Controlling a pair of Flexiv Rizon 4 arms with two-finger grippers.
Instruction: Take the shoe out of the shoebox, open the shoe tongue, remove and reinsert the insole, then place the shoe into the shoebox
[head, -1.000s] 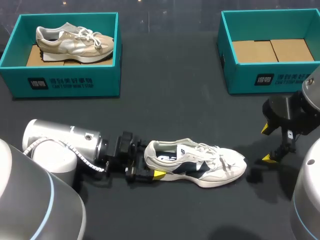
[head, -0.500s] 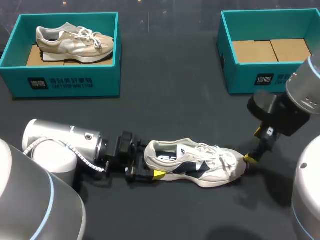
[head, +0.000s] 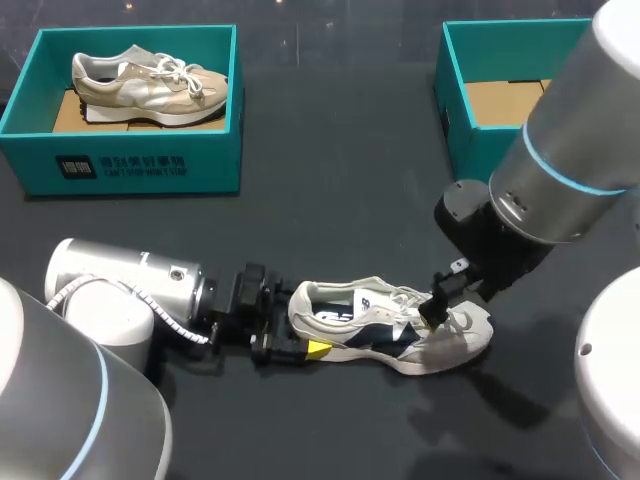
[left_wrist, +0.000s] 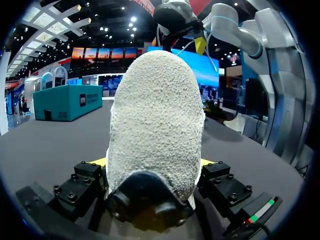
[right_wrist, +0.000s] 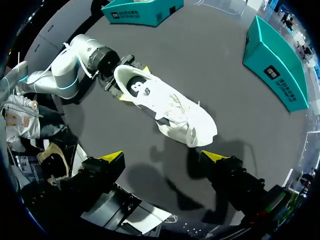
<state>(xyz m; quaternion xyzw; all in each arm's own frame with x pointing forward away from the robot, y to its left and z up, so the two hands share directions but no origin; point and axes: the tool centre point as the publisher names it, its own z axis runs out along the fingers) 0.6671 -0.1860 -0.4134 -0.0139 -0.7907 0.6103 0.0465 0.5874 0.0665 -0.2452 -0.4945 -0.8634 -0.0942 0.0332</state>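
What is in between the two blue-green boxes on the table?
Nothing. Only bare dark table lies between the left shoebox, with a beige shoe in it, and the right shoebox. The head view shows it.

Left fingers (head: 318, 349) clamped, right fingers (right_wrist: 113, 158) spread apart.

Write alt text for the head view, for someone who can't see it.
A white and navy sneaker lies on the dark table, its heel clamped by the left gripper, with the open right gripper over its laces. Behind it, the left teal shoebox holds a beige sneaker; the right teal shoebox shows bare cardboard.
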